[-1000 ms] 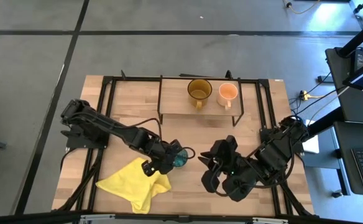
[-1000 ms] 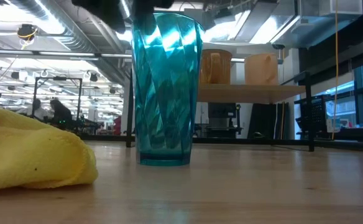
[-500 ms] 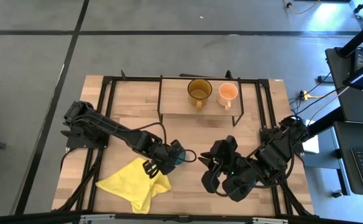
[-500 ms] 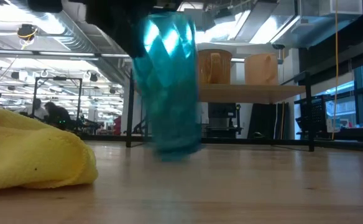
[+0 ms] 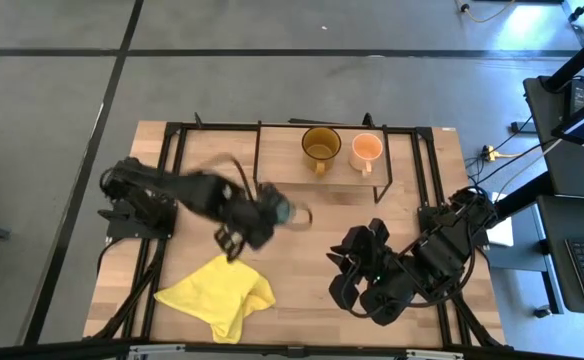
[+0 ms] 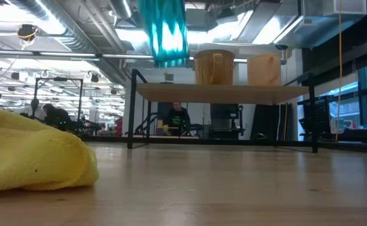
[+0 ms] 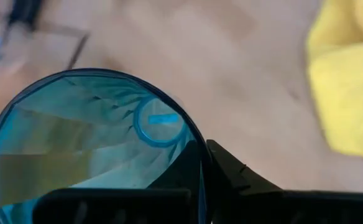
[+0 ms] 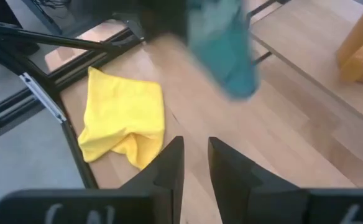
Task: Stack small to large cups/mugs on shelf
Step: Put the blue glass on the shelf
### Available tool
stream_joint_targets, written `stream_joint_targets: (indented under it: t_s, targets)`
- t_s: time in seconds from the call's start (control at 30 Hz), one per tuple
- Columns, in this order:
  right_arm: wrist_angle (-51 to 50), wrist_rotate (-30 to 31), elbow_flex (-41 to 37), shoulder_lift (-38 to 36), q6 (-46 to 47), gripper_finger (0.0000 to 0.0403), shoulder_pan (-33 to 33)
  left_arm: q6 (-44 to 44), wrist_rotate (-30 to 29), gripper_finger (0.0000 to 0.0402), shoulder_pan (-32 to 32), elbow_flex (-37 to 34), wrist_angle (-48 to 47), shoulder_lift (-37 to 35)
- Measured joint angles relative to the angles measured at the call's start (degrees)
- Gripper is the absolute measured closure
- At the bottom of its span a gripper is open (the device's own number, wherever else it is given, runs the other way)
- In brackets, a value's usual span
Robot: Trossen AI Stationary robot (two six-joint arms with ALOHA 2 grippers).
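Note:
The teal translucent tumbler hangs high above the table with my left gripper shut on its rim. In the low view its base is level with the mug tops. The amber-yellow mug and the pale-orange mug stand side by side on the shelf, a light-wood plank on black legs at the table's far side. My right gripper waits open near the right front, pointing toward the tumbler, nothing between its fingers. My left gripper holds the tumbler by its rim, one finger inside the cup and one outside. The fingers come from above, pointing down. The tumbler hangs below them, roughly upright and lifted clear of the table.
A crumpled yellow cloth lies near the front left of the table. A black metal frame runs around the tabletop. Bare wood lies between the cloth and the shelf. People and equipment show in the room behind.
My left gripper has risen and gone toward the far edge, toward the shelf, with the tumbler. The tumbler stood on the table beside the cloth a second ago. Now it hangs clear, at about the height of the mugs.

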Motion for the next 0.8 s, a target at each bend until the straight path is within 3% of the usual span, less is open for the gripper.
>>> stream_joint_targets:
  t_s: [0.13, 0.3, 0.53, 0.8]
  targets:
    - [0.18, 0.62, 0.0, 0.02, 0.38, 0.0328, 0.28, -3.77, -0.49, 0.0398, 6.88, 13.04, -8.92, 2.51]
    - [0.19, 0.87, 0.0, 0.04, 2.95, 0.0328, 0.22, -6.51, -0.42, 0.0398, 17.47, 20.46, -8.52, 5.01]
    - [0.75, 0.88, -0.2, 0.06, 6.8, 0.0328, 1.69, -14.22, 7.15, 0.0399, 26.32, 20.81, -8.3, 8.36]
    - [0.24, 0.87, -2.9, 0.07, 10.62, 0.0328, 2.51, -17.22, 4.4, 0.0395, 27.27, 20.23, -8.23, 9.72]
